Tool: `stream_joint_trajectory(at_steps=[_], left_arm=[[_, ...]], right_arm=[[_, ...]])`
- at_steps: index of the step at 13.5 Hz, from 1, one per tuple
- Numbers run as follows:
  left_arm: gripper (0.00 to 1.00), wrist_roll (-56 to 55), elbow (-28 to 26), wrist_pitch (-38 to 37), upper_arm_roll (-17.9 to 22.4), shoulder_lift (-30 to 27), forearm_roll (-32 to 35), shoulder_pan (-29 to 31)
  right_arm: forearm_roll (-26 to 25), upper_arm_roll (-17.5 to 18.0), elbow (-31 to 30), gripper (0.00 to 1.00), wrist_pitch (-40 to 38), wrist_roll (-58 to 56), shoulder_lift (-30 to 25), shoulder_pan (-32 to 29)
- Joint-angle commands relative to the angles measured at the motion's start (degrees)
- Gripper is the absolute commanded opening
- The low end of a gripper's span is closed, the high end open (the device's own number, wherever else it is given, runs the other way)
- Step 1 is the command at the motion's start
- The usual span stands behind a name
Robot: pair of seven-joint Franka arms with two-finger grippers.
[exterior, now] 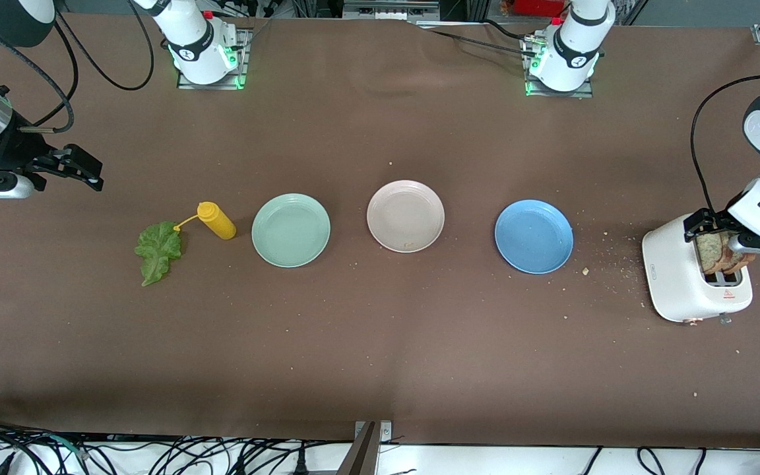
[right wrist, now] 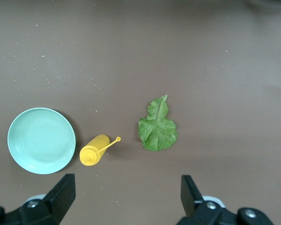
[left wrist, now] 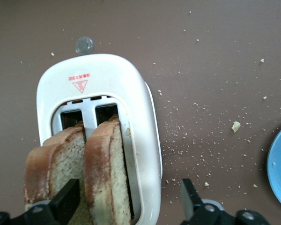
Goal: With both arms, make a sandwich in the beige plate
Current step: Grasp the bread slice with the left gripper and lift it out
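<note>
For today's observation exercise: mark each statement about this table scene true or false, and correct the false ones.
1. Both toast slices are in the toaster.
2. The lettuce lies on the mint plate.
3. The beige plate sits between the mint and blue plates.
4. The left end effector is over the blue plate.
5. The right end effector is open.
1. True: both toast slices stand in the toaster.
2. False: the lettuce lies on the table, beside the yellow bottle.
3. True: the beige plate is between the mint plate and blue plate.
4. False: the left end effector is over the toaster, straddling one slice.
5. True: the right end effector hangs open above the table.
</note>
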Motion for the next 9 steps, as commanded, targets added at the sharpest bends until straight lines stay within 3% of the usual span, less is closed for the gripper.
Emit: stream_joint_trajectory(at_steps=[1, 2, 3, 7, 9], left_arm=[[0.4, -0.63, -1.05, 0.18, -0.58, -0.4, 0.69, 0.66], [0.13, 0.06, -1.22, 0.08, -0.41, -0.04, 0.78, 1.09], [0.0, 0.07, -1.05, 0.0, -0.49, -0.12, 0.78, 2.14], [0.0, -0.28, 1.32, -2.19, -0.32, -0.74, 1.22, 2.5], [0.0, -0.37, 4.47, -7.01, -0.49, -0.92, 1.22, 2.5]], right_arm=[[0.93, 0.02, -0.51, 1.0, 0.68, 0.45, -0.4, -0.22], [0.93, 0.02, -0.51, 1.0, 0.59, 0.45, -0.4, -0.22], [0.93, 0.02, -0.51, 1.0, 0.59, 0.45, -0.4, -0.22], [0.93, 0.02, -0.51, 1.0, 0.59, 0.45, -0.4, -0.22], [0.93, 0.02, -0.51, 1.0, 0.59, 0.45, -0.4, -0.22]])
